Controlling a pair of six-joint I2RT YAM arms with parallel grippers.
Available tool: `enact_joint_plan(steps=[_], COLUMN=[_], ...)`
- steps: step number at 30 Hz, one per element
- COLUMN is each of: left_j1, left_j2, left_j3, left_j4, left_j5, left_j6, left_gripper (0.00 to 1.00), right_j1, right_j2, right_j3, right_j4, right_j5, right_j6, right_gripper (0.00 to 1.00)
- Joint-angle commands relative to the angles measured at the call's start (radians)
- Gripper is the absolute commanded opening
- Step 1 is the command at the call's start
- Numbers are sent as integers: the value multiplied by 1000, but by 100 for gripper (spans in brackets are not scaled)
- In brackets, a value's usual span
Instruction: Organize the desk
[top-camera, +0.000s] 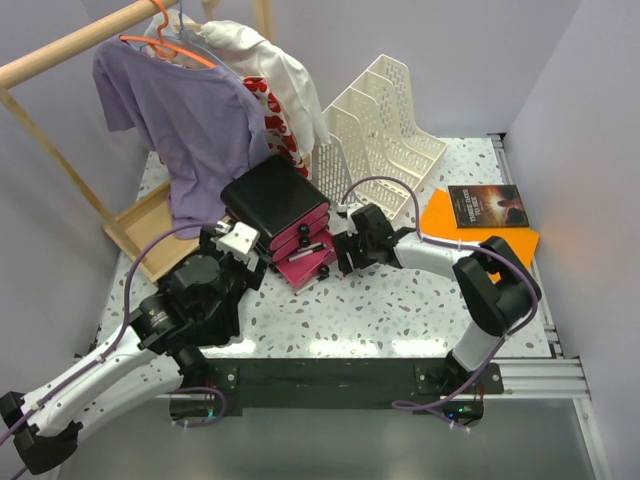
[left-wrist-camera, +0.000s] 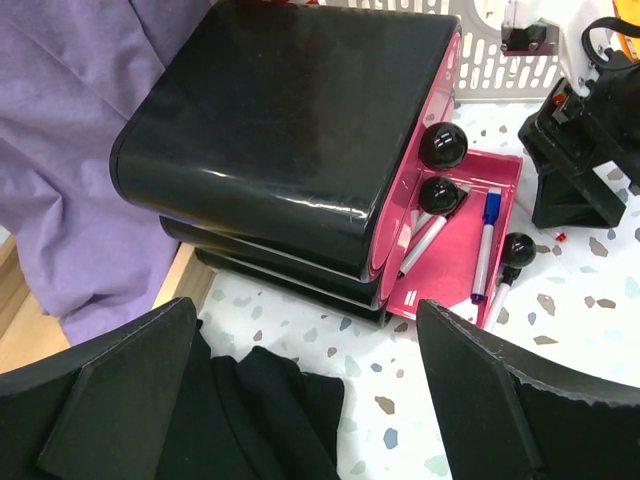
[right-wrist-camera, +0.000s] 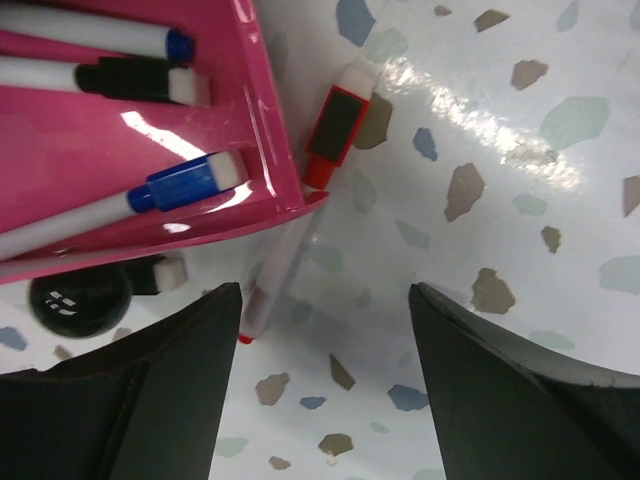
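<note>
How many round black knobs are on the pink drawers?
3, stacked down the black drawer unit's front: top knob, middle knob, and bottom knob on the pulled-out pink drawer. None seem hidden.

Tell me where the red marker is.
Right wrist view: the red marker lies on the desk, beside the corner of the open pink drawer, ahead of the right gripper.

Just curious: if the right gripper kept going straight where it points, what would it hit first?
The right gripper would likely meet the loose marker on the desk beside the pink drawer; depth unclear.
</note>
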Motion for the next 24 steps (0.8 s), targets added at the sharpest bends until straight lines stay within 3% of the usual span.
enact_joint_plan(steps=[1, 5, 9, 13, 15, 20, 24], left_j1=[12, 17, 20, 22, 22, 23, 23], left_j2=[-2, -3, -5, -5, -5, -2, 0], left_j3=[-6, -6, -9, -9, -11, -11, -11], left_j4=[56, 58, 58, 58, 56, 58, 58], left_j5=[-16, -13, -10, -7, -4, 4, 10], left_j6=[-11, -11, -11, -11, -11, -11, -11], left_gripper=[97, 97, 97, 97, 97, 97, 98], right_j1=[17, 20, 20, 20, 17, 17, 18], right_j2=[13, 34, 38, 38, 38, 13, -47], right_j3=[20, 30, 25, 25, 31, 43, 27], right_j4=[39, 13, 4, -25, -41, -88, -113], right_j5=[77, 154, 171, 170, 153, 148, 156], right_j6=[24, 2, -28, -54, -64, -102, -146], right_gripper=[71, 58, 35, 21, 19, 1, 0])
